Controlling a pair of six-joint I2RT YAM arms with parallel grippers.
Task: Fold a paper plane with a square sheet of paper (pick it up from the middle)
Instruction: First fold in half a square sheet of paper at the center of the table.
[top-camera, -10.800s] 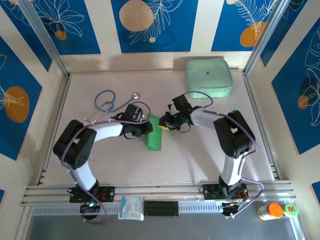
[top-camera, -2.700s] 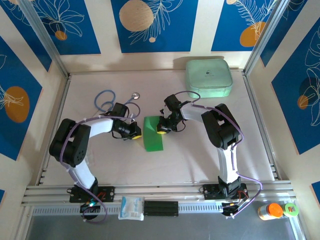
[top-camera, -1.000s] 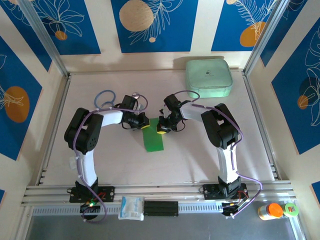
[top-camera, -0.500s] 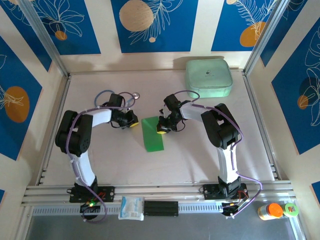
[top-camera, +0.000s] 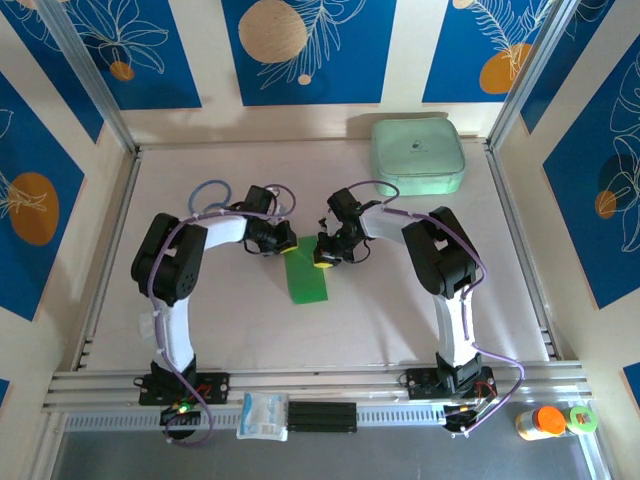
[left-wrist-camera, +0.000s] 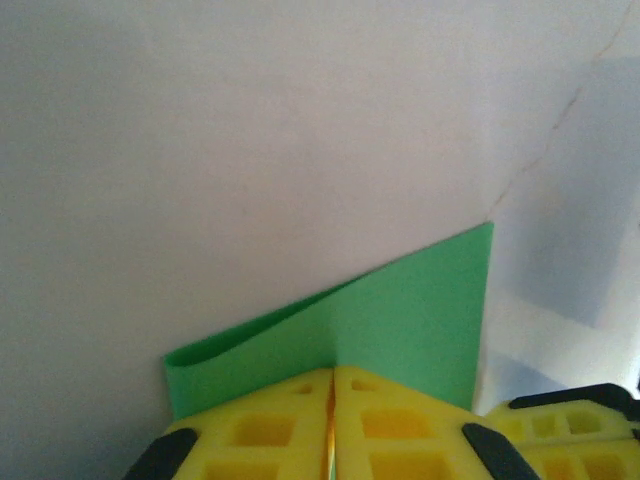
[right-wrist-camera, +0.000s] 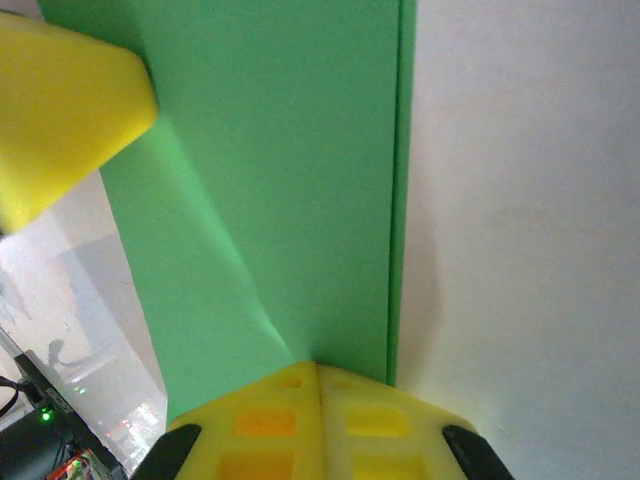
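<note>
The square sheet of paper (top-camera: 307, 281) lies mid-table as a bright green folded strip. My left gripper (top-camera: 285, 241) is shut, its yellow tips resting on the strip's far left corner. In the left wrist view the jaws (left-wrist-camera: 332, 388) meet with no gap over the paper (left-wrist-camera: 420, 310), whose left edge curls up in a loose fold. My right gripper (top-camera: 322, 260) is shut too, tips pressed on the strip's far right edge. In the right wrist view its jaws (right-wrist-camera: 318, 368) sit on the paper (right-wrist-camera: 290, 150), with a slanted crease running away from them.
A pale mint zip case (top-camera: 417, 155) sits at the back right. A blue stethoscope (top-camera: 213, 196) lies just behind the left arm. A white packet (top-camera: 263, 415) and small bottles (top-camera: 548, 421) rest beyond the front rail.
Half a second ago the left gripper stood off to the left of the paper; it has swung right onto the strip's far left corner. The right gripper and the paper have stayed put.
</note>
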